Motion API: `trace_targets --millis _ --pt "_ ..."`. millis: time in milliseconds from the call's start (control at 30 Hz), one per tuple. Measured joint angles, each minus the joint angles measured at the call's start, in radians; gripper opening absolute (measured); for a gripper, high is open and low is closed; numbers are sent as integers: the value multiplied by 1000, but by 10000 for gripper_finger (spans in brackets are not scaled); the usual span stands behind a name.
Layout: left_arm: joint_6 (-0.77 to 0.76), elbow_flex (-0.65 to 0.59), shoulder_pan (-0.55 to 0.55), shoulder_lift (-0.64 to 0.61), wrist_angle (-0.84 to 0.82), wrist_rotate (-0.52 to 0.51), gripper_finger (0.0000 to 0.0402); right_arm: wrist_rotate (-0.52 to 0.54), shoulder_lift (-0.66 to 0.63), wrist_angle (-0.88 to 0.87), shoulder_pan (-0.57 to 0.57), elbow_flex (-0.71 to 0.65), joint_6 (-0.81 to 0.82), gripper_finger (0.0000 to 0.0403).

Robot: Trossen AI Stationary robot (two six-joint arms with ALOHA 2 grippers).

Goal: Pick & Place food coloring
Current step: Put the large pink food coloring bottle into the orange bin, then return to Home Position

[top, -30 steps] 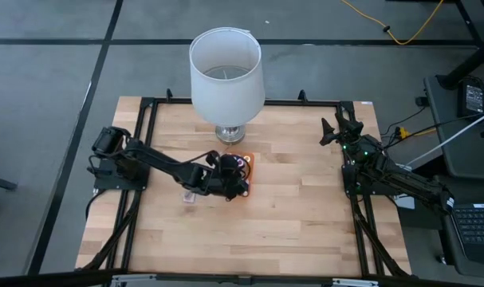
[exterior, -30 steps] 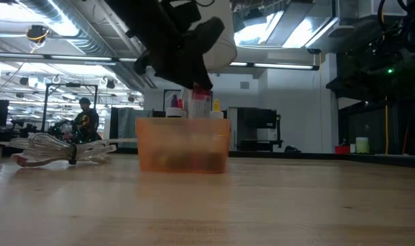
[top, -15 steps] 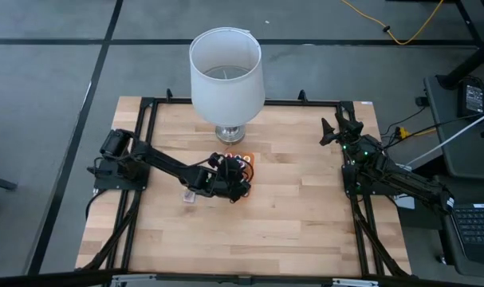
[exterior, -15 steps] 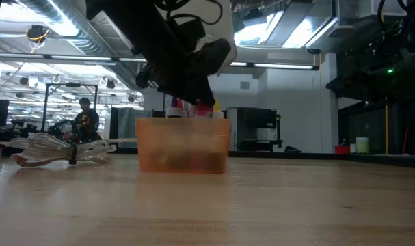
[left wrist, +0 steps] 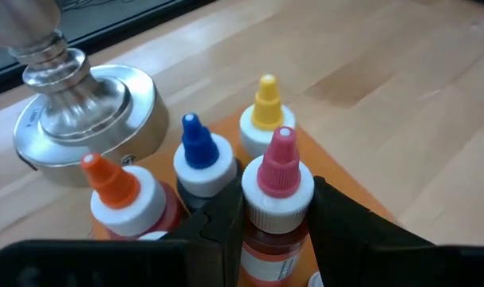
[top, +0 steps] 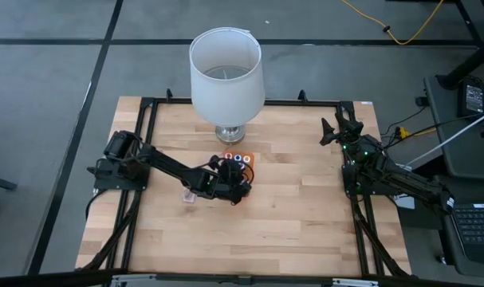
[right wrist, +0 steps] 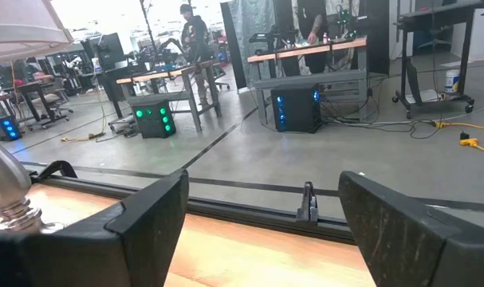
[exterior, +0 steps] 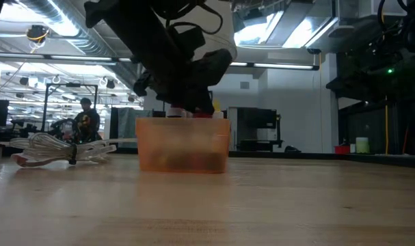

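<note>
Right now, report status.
Left pincer shut on pink-capped bottle, over orange tray. Right pincer open, parked at table edge. Lamp base close behind.

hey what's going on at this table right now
The left hand is closed on a pink-capped food coloring bottle, holding it at the orange tray among the blue-, yellow- and orange-capped bottles, near the lamp's metal base. The right hand is parked open at the table's far right corner, holding nothing.
</note>
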Motion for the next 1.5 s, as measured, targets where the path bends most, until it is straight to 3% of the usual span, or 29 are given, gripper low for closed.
trace_targets --millis 300,567,800,1000,1200,1367,1500 --pt "-3 0 -1 12 -12 8 112 0 0 0 0 0 0 323" --pt "-9 0 3 15 -13 26 174 0 0 0 0 0 0 323" --pt "-4 18 -8 2 -15 24 197 0 0 0 0 0 0 323" --pt "61 52 -25 -37 -14 0 205 0 0 0 0 0 0 323" --pt "103 76 -48 -88 -47 46 213 0 0 0 0 0 0 323" --pt "106 76 -78 -146 -119 62 245 0 0 0 0 0 0 323" --pt "153 43 -89 -219 -117 131 284 0 0 0 0 0 0 323"
